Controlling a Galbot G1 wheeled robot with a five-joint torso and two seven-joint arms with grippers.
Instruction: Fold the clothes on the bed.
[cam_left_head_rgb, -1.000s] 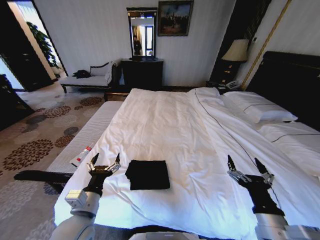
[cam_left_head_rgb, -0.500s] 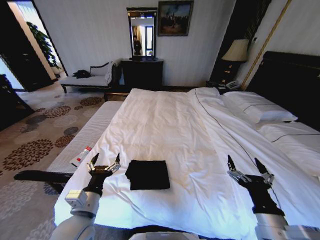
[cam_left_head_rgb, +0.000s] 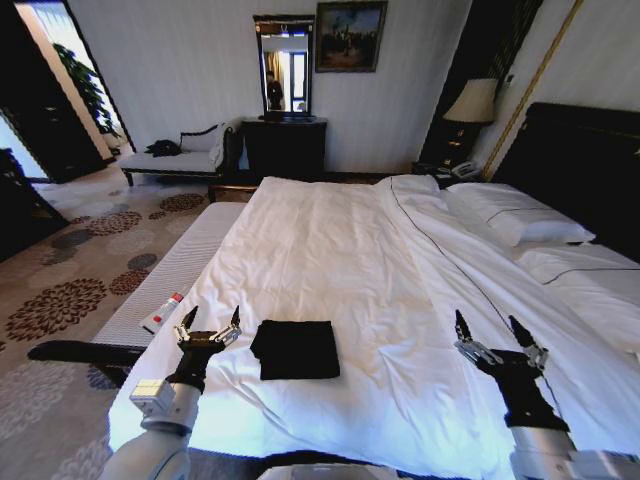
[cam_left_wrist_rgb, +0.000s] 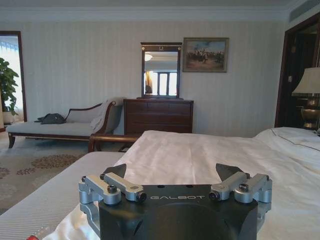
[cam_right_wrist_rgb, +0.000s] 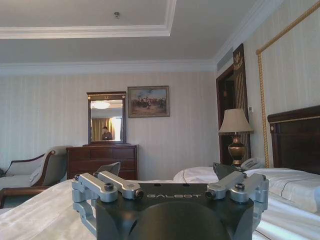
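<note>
Black soft-fabric T-shirt (cam_left_head_rgb: 295, 349), folded square, on white-duveted bed (cam_left_head_rgb: 340, 250) near its foot edge.
Left gripper (cam_left_head_rgb: 208, 328) at shirt's 9 o'clock, right gripper (cam_left_head_rgb: 497, 335) at 3 o'clock; fingers spread, empty.

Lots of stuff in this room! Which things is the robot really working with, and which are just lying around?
Job:
black T-shirt, already folded
bed
left gripper, right gripper, fingers open

Lying about:
small tube on the bench
dark bundle on the chaise
lamp

Folded black T-shirt (cam_left_head_rgb: 295, 349) lies on the white bed (cam_left_head_rgb: 330, 250)
</note>
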